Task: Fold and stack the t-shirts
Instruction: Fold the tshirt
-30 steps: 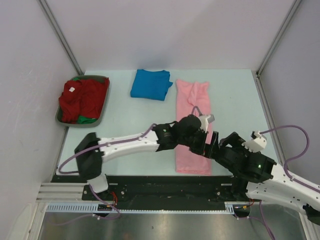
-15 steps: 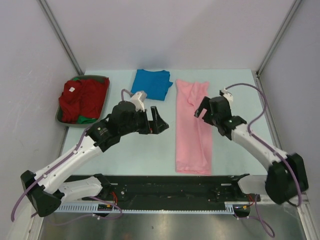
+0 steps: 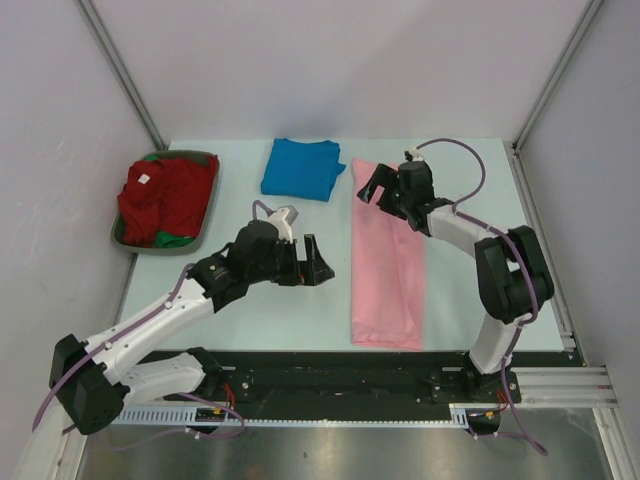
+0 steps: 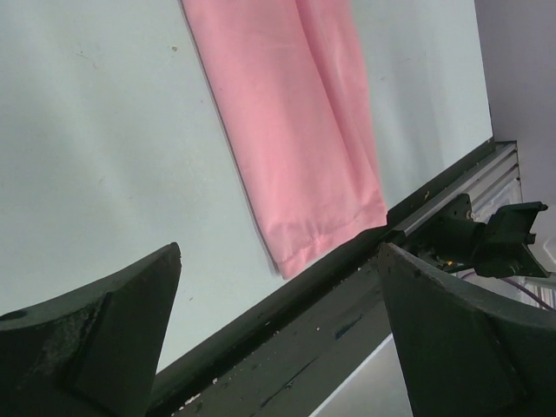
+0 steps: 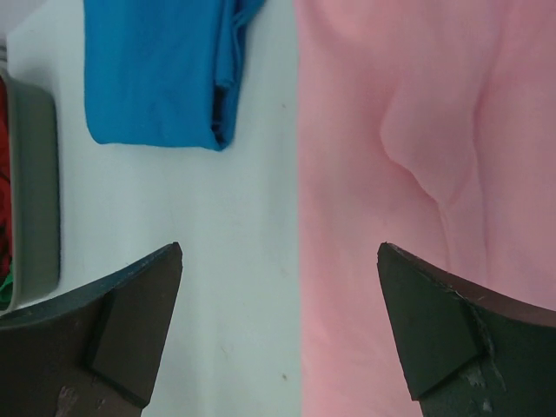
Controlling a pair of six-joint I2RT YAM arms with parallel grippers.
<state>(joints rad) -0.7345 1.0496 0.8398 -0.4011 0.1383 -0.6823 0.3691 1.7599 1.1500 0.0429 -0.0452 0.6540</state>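
The pale green table carries a long pink t-shirt, folded lengthwise into a narrow strip right of centre; a grey tray of red and green garments sits far left; a folded blue t-shirt lies just beside the strip's far end. The right gripper hovers spread over that far end, holding nothing; the left gripper is spread too, over bare table beside the strip. The risk, I judge: a one-sided pinch could drag the strip askew or undo its fold. Only the right wrist view shows a raised wrinkle; the left wrist and top external views both show the near hem flat.
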